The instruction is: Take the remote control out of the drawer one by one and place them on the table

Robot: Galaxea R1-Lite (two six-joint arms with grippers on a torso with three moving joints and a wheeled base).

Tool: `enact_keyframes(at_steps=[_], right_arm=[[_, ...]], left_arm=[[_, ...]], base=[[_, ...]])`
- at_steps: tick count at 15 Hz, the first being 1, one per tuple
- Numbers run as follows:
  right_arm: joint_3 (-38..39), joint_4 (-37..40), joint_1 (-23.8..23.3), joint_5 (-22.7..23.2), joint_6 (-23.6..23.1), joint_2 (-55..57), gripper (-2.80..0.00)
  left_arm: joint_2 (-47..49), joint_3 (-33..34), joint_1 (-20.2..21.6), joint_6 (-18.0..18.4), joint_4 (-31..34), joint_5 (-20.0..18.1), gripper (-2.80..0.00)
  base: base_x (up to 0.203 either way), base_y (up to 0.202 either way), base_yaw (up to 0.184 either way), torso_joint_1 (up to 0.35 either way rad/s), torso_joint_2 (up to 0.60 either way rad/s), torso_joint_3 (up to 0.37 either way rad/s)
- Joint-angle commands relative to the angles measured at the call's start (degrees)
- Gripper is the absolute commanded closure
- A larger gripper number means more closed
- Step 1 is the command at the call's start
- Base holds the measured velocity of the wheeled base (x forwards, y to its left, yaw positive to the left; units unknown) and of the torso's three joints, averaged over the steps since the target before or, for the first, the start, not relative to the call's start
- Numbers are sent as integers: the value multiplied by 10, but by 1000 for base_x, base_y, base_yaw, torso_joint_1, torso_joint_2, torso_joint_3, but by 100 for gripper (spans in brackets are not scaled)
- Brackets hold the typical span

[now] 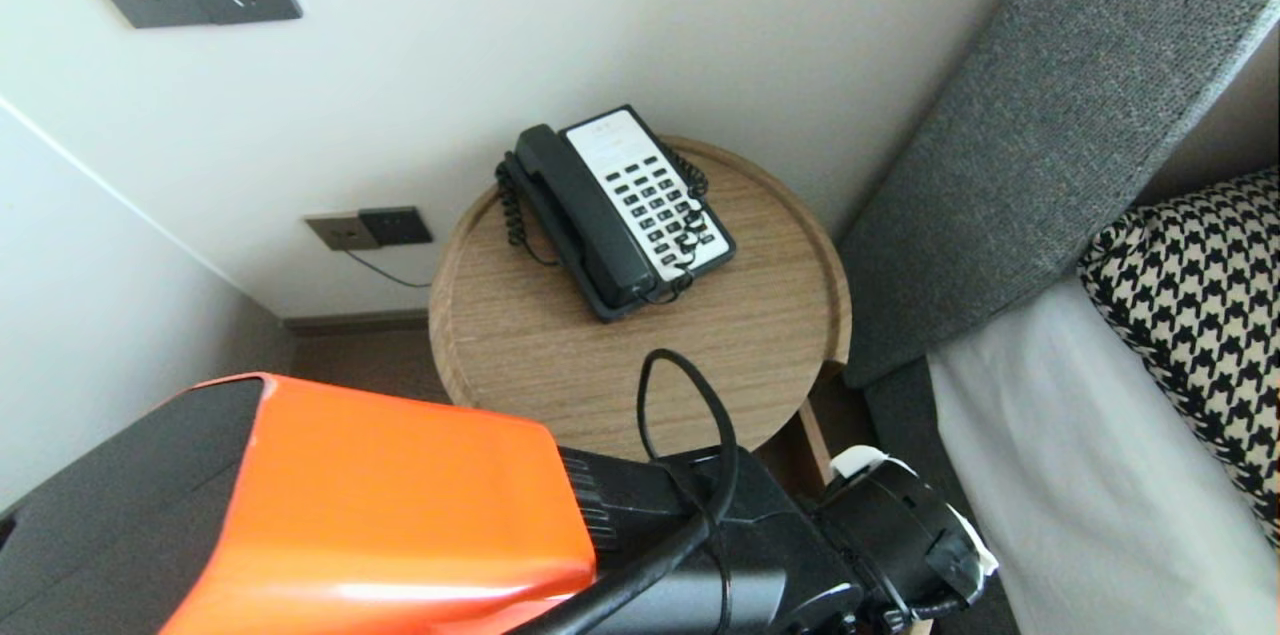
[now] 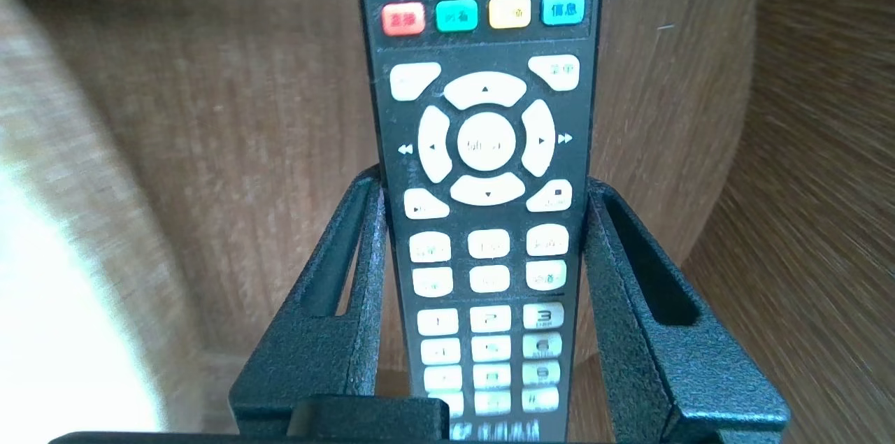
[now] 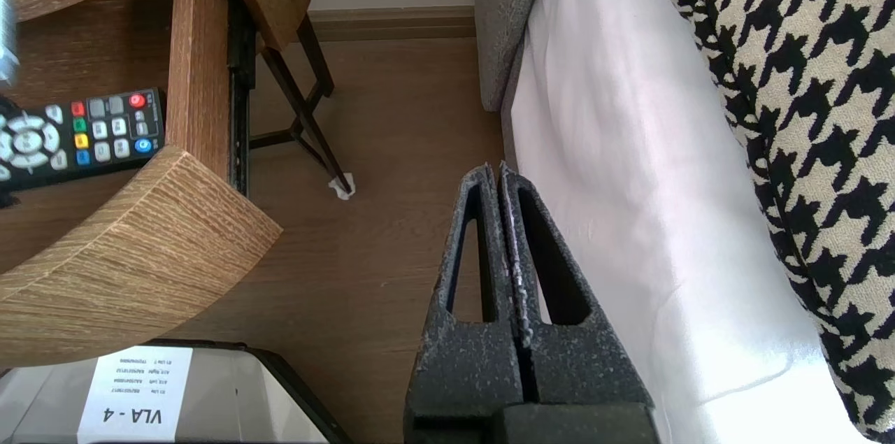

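Observation:
A black remote control [image 2: 486, 143] with white keys and a row of coloured buttons sits between the fingers [image 2: 349, 276] of my left gripper [image 2: 486, 185]. Both fingertips press against its long edges, so the gripper is shut on it. The remote hangs over the wooden floor of an open drawer [image 2: 245, 115]. The right wrist view shows the remote [image 3: 77, 140] inside that drawer, behind its curved front [image 3: 140, 241]. In the head view only the orange and black left arm [image 1: 400, 515] shows; its gripper is hidden below the round table top [image 1: 560, 355]. My right gripper [image 3: 498, 168] is shut and empty, parked beside the bed.
A black and white telephone [image 1: 620, 210] with a coiled cord stands on the table top. A bed with a white sheet [image 3: 629, 185], a houndstooth pillow [image 1: 1190, 315] and a grey headboard [image 1: 1050, 115] lie to the right. Thin dark table legs [image 3: 308, 115] stand on the wooden floor.

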Motion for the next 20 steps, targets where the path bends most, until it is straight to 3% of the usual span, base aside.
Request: enact_keyframes(at_steps=[1, 20], right_arm=[[0, 0, 0, 0, 0, -3, 0], [0, 0, 0, 0, 0, -3, 0]], left_arm=[[-25, 14, -1, 1, 0, 2, 0], [-97, 34, -7, -3, 2, 3, 0]], base=[[0, 0, 0, 0, 0, 0], [0, 0, 0, 1, 0, 0]])
